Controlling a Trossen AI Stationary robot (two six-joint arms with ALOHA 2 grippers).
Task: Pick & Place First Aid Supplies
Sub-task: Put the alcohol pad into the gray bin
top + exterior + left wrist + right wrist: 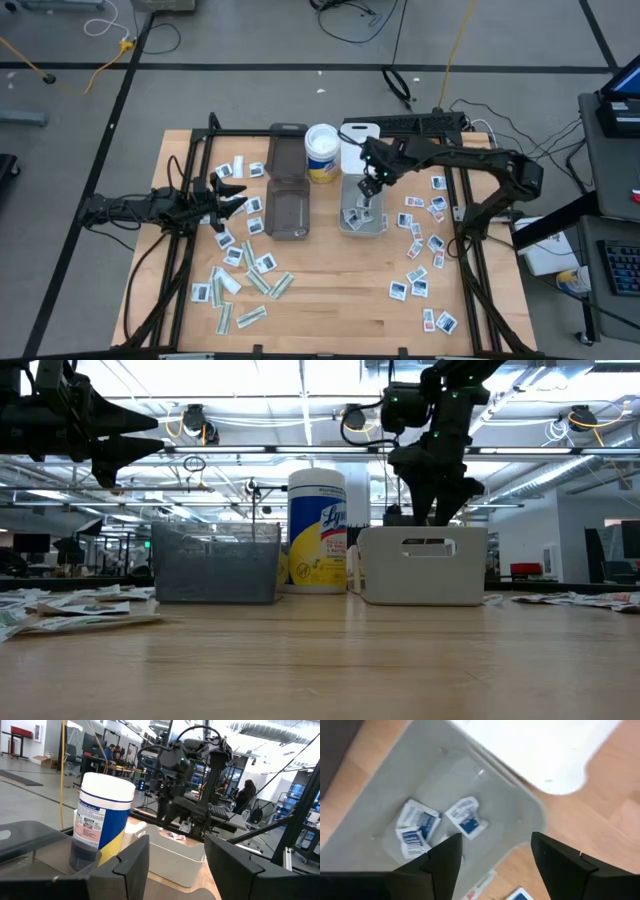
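Right gripper (367,190) hovering with fingers spread and empty over pale clear rectangular plastic bin (380,226), small white square packets with blue print (467,817) lying inside, left gripper (236,194) parted and empty above table (330,290) beside smoky bin (288,212)

Down the middle of the table (330,290) stand a smoky bin (288,203), a wipes canister (321,152) and a clear bin (363,210), close together, with only a narrow gap between the two bins. The right gripper (495,857), fingers apart, hangs over the clear bin and blocks the way in from above. Packets (245,280) litter the left side, more packets (420,245) the right. The front middle of the table is bare wood. The left gripper (232,195) hovers left of the smoky bin.
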